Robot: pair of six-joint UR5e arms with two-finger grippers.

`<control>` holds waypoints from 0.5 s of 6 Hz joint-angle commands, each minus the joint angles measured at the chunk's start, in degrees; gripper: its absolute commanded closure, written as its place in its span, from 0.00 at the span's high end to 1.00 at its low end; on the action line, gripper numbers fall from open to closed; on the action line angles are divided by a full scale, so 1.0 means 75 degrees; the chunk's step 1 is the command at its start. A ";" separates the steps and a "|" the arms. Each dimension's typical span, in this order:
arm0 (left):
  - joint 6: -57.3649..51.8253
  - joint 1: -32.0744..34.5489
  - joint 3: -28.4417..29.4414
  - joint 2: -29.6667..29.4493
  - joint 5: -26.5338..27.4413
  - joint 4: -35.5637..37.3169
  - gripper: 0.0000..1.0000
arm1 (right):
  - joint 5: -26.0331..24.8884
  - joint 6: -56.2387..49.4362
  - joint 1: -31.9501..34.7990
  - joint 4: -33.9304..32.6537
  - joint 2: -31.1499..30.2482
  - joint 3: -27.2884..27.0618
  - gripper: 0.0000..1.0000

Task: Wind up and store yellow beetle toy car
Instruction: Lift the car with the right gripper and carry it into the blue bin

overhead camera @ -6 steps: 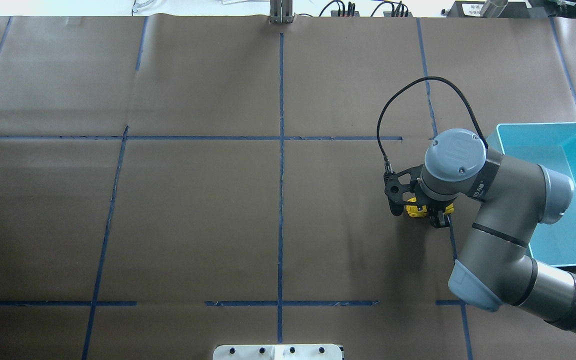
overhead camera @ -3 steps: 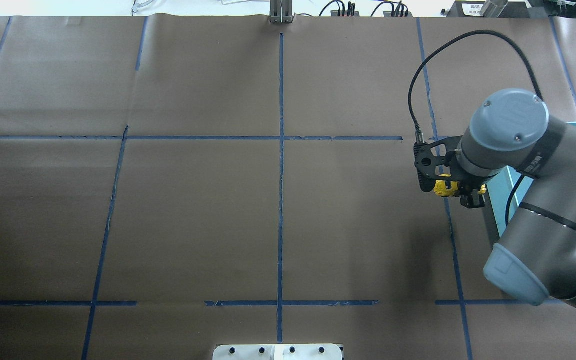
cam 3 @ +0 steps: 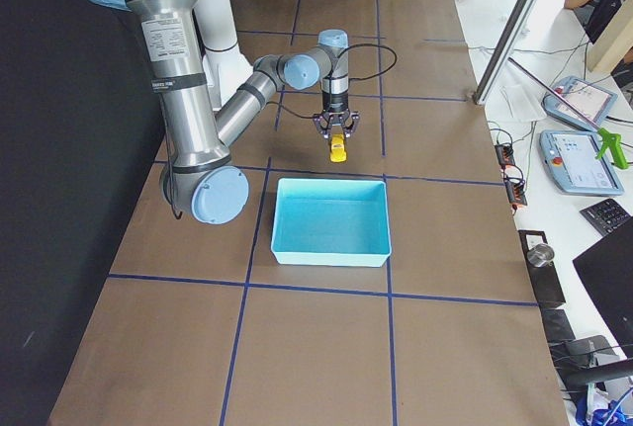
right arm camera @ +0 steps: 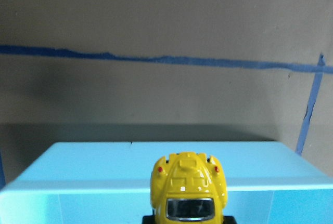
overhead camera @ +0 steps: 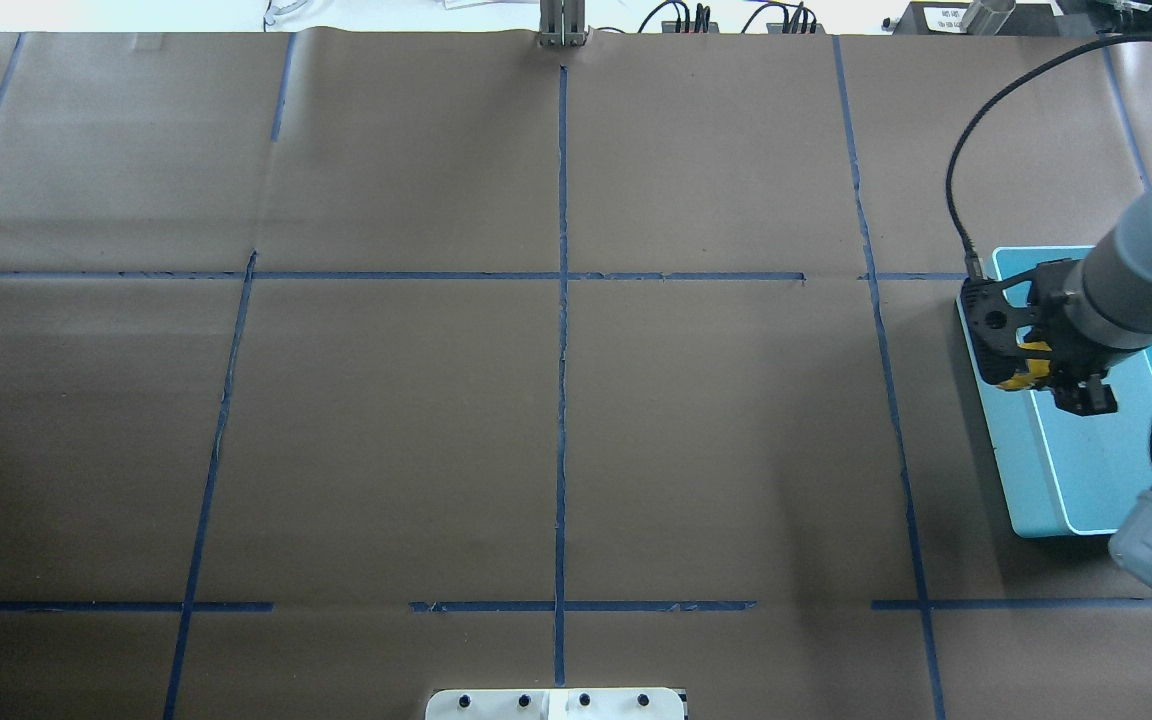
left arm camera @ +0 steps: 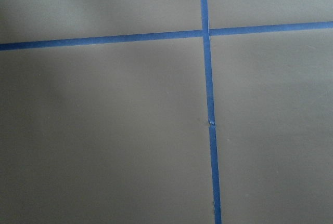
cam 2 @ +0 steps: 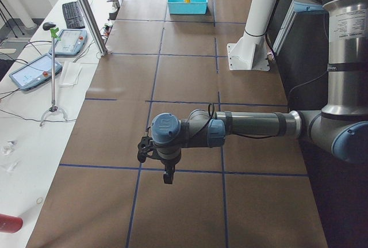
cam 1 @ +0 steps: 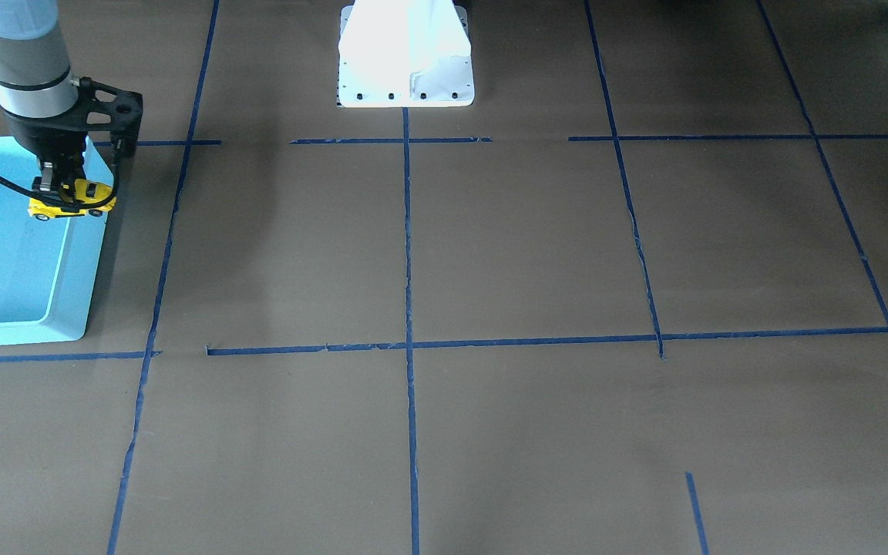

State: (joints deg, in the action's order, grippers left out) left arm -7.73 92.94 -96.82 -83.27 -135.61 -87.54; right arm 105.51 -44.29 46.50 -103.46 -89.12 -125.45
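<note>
The yellow beetle toy car (overhead camera: pixel 1024 368) hangs in my right gripper (overhead camera: pixel 1056 378), which is shut on it. It is held in the air over the near-centre edge of the light blue bin (overhead camera: pixel 1036 500). In the front-facing view the car (cam 1: pixel 72 202) sits over the bin's rim (cam 1: pixel 82 254), under the gripper (cam 1: pixel 58 191). The right wrist view shows the car's rounded back (right arm camera: pixel 188 187) above the bin wall (right arm camera: pixel 104 167). My left gripper (cam 2: pixel 167 176) hovers over bare table far from the bin. I cannot tell whether it is open or shut.
Brown paper with blue tape lines (overhead camera: pixel 561 300) covers the table. The robot's white base (cam 1: pixel 405 54) stands at the table's robot side. The bin's inside (cam 3: pixel 331 218) holds nothing that I can see. A black cable (overhead camera: pixel 976 150) loops above the right wrist.
My right arm has carried the car to the right and slightly away, from over the table to over the bin's edge. The grip on the car has not changed.
</note>
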 commanded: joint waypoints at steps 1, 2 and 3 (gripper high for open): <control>0.0000 0.0006 0.0019 -0.0029 0.0010 0.0000 1.00 | 0.0264 -0.0294 0.0409 0.1936 -0.1680 0.0213 0.10; 0.0000 -0.0006 0.0031 -0.0030 0.0010 0.0000 1.00 | 0.0287 -0.0282 0.0410 0.2910 -0.2140 0.0668 0.11; 0.0000 0.0006 0.0031 -0.0030 0.0022 0.0000 1.00 | 0.0427 -0.0270 0.0410 0.3453 -0.2203 0.1102 0.13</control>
State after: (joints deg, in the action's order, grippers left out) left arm -7.73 92.95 -96.63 -83.48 -135.50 -87.54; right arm 107.89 -46.34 49.47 -82.64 -104.04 -120.29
